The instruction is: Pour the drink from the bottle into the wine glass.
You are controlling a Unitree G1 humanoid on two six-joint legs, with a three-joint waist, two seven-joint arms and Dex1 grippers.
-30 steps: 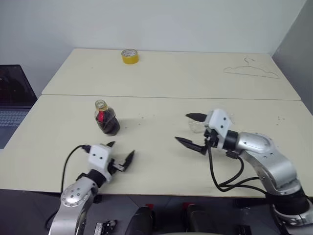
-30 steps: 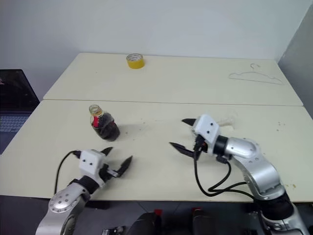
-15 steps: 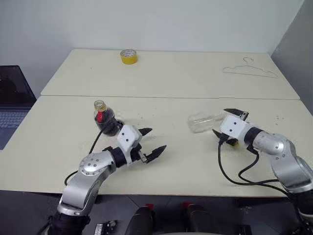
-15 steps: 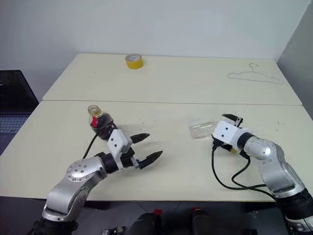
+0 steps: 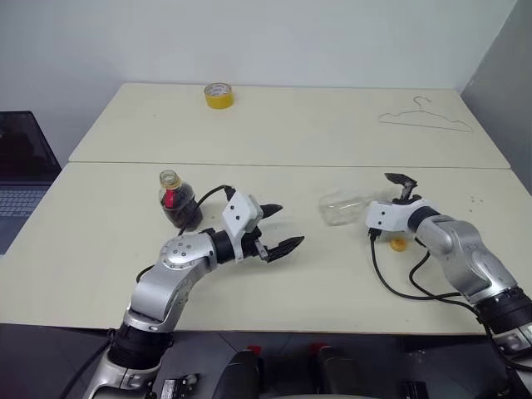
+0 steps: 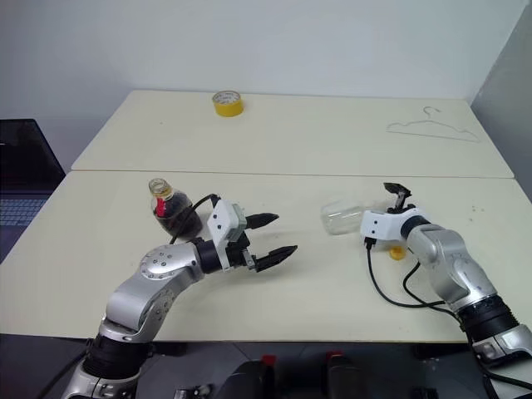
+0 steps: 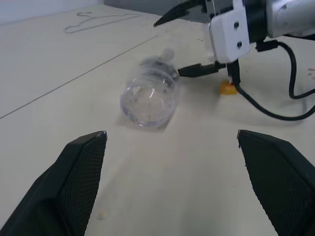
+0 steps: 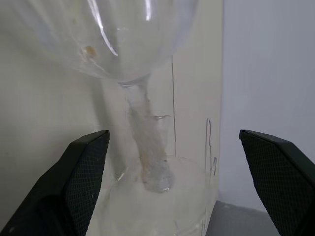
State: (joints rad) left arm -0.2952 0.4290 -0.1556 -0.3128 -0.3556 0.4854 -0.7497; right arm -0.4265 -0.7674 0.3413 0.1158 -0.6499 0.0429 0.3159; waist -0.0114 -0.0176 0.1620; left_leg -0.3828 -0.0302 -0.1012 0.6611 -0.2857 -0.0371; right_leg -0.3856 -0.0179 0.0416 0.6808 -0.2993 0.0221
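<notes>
The bottle (image 5: 179,204) stands upright left of the table's middle, dark drink in its ribbed body, a red label at the neck and no cap on it. My left gripper (image 5: 284,226) hangs open to the right of the bottle, apart from it and empty, pointing at the wine glass. The wine glass (image 5: 341,208) lies on its side, mouth toward my left gripper, stem (image 8: 142,128) toward my right. My right gripper (image 5: 378,199) is open at the foot end, one finger above the stem and one low by the table.
A small yellow-orange piece (image 5: 399,243) lies on the table beside my right wrist. At the back are a yellow tape roll (image 5: 219,96) and a wire hanger (image 5: 426,118). A laptop (image 5: 21,179) sits off the left edge. A seam (image 5: 291,165) joins the two tables.
My left gripper swung up and to the right, past the bottle toward the glass. My right gripper drew right and rolled, uncovering the glass bowl and ending at its stem.
</notes>
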